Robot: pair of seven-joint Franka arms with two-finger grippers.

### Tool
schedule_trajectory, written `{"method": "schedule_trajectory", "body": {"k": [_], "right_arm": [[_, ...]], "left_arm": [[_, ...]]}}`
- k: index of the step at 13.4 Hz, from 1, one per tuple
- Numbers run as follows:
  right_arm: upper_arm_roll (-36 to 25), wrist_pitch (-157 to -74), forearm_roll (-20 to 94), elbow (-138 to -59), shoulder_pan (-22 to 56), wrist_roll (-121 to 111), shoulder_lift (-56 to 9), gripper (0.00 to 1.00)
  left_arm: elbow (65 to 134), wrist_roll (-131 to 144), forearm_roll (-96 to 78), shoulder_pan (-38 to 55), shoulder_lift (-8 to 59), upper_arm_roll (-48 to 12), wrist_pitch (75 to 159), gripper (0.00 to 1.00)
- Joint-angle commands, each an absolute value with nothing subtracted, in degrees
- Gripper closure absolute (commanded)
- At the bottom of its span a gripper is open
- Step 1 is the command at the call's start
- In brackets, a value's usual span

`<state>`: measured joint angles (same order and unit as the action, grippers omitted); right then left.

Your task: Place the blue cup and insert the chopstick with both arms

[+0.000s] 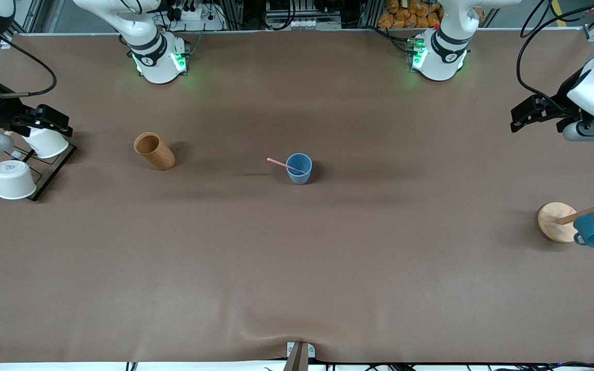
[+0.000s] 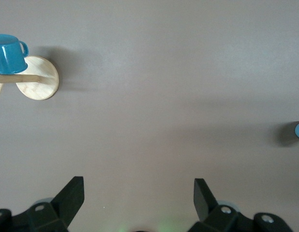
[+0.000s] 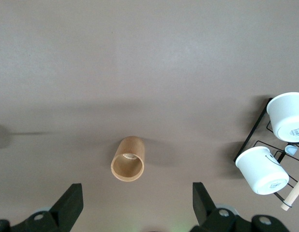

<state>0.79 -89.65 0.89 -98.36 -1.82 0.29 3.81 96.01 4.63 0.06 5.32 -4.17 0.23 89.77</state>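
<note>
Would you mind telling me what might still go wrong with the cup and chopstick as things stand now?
1. The chopstick leans steeply over the rim of the blue cup, its free end jutting toward the right arm's end of the table; a nudge might tip it out.
2. The cup stands alone mid-table and looks light, so the leaning stick or a passing arm may topple it.
3. The left hand and right hand are both open and empty, so neither steadies the cup.

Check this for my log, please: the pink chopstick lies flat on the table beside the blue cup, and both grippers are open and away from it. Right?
Not quite. In the front view the chopstick stands slanted inside the blue cup, its top end sticking out over the rim, not flat on the table. The rest holds: the left gripper and right gripper are open, away from the cup.
</note>
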Motion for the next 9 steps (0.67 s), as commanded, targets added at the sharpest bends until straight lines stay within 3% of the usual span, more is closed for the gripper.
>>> {"method": "schedule_trajectory", "body": {"k": [1,9], "right_arm": [[0.5,-90.3,-0.4,-96.1,-1.8,-0.8,2.5,0.00],[0.6,-90.5,-0.3,-91.4,-2.7,-0.8,-0.6,0.00]], "left_arm": [[98.9,4.6,-0.9,6.8,-7.2,1.7,89.7,0.00],[98.3,4.6,-0.9,6.9,-7.4,1.6,89.7,0.00]]}}
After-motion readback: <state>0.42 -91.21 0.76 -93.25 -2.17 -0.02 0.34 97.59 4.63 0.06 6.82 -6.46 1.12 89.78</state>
